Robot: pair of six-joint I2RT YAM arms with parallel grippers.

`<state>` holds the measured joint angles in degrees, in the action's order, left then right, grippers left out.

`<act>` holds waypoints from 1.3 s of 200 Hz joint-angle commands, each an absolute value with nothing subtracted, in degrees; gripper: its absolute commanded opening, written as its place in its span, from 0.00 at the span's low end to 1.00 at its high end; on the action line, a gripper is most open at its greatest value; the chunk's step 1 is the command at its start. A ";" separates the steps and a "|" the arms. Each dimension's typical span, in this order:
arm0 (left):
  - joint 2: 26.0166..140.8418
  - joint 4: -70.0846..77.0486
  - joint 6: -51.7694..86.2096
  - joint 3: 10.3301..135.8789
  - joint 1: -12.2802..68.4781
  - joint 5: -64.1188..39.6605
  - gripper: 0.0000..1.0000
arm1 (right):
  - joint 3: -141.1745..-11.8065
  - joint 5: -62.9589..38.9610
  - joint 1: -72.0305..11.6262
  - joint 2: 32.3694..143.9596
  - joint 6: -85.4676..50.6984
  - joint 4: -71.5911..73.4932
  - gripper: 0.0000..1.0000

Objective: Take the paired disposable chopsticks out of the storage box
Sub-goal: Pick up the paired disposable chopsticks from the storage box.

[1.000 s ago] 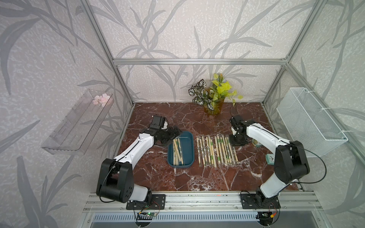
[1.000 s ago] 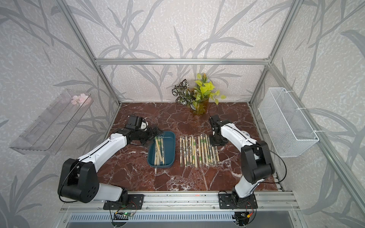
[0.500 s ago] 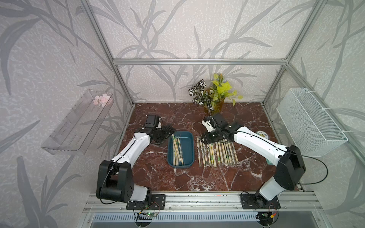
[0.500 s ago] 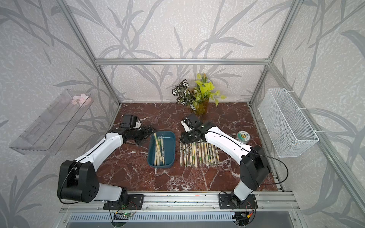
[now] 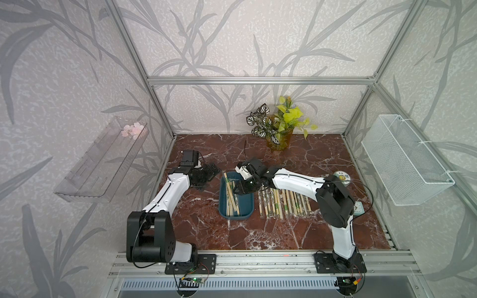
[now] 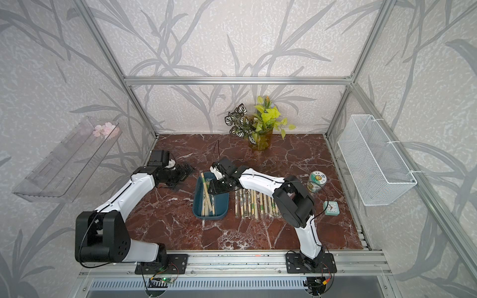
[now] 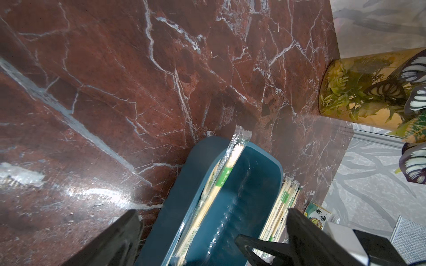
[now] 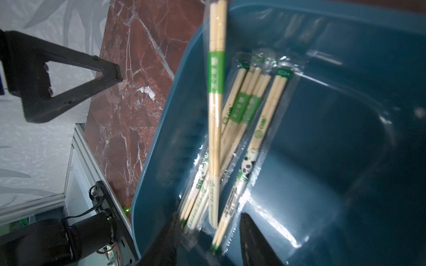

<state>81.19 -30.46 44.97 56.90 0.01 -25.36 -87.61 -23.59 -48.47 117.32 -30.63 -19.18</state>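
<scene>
So the box sits a bit left of centre on the worktop, long side running near to far. There's a small bunch of chopsticks in it, all crowded along its left side, so the right half of the floor is bare blue. The right wrist view shows them loosely crossed over each other, clear wrappers with green bands and a panda print on one. One pair is propped up, its far end poking out over the box's far rim. Just right of the box there's a row of more wrapped pairs lying flat on the worktop, side by side, all pointing near to far. The right arm stretches left across the far end of that row, and the right end effector hangs over the far part of the box with its fingers apart. The ends of a couple of wrapped pairs lie in the gap between them, and I honestly can't tell if either finger touches a wrapper. The left end effector sits off the box's far left corner, above the worktop, pointing toward the box, fingers spread wide. Background stuff: a plant against the far wall, plus a tin and a little clock over on the right side, well apart from the box.
</scene>
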 commanded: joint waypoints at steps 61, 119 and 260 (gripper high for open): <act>79.36 -31.60 43.65 55.22 -0.71 -26.66 1.00 | -96.65 -26.80 -48.96 126.78 -31.05 -19.35 0.44; 78.86 -31.20 43.62 54.34 -0.85 -27.20 1.00 | -103.14 -26.80 -49.04 131.81 -30.31 -22.53 0.42; 78.42 -28.49 44.03 54.61 -0.87 -30.74 1.00 | -100.40 -26.10 -48.08 124.42 -30.68 -20.89 0.00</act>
<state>80.05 -29.54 44.58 54.46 -0.56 -29.10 -101.84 -26.59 -48.62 131.09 -30.46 -22.09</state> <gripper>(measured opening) 0.996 0.081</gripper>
